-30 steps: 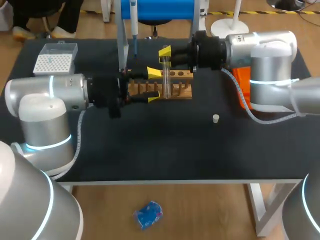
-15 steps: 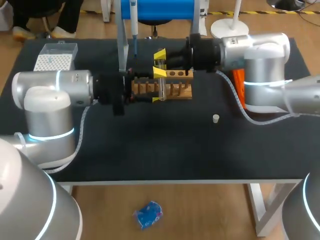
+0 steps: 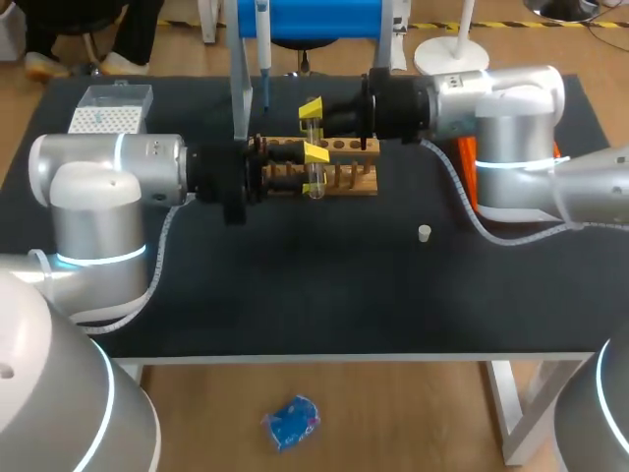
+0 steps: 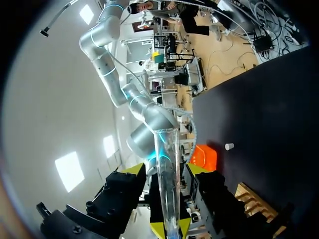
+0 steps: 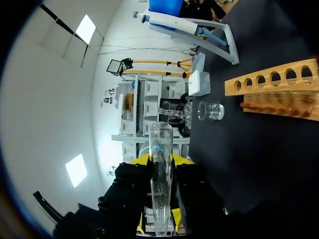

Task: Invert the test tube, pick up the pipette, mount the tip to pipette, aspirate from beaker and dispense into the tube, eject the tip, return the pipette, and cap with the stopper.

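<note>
A clear test tube (image 3: 314,169) is held level just above the wooden rack (image 3: 346,179). My right gripper (image 3: 316,128) comes in from the right and is shut on the tube (image 5: 161,164), both fingers pressing on the glass. From the left, my left gripper (image 3: 307,169) has its fingers on either side of the same tube (image 4: 167,174), with a narrow gap showing on each side. The blue pipette (image 3: 263,59) hangs on its stand behind the rack. A small white stopper (image 3: 424,233) lies on the black mat to the right.
The tip box (image 3: 106,118) sits at the far left of the mat. A glass beaker (image 5: 210,110) stands on the mat beside the rack (image 5: 271,79). An orange object (image 3: 472,167) lies under my right arm.
My left gripper has moved right up to the tube and its fingers have narrowed around it. The right gripper has carried the tube slightly left.
</note>
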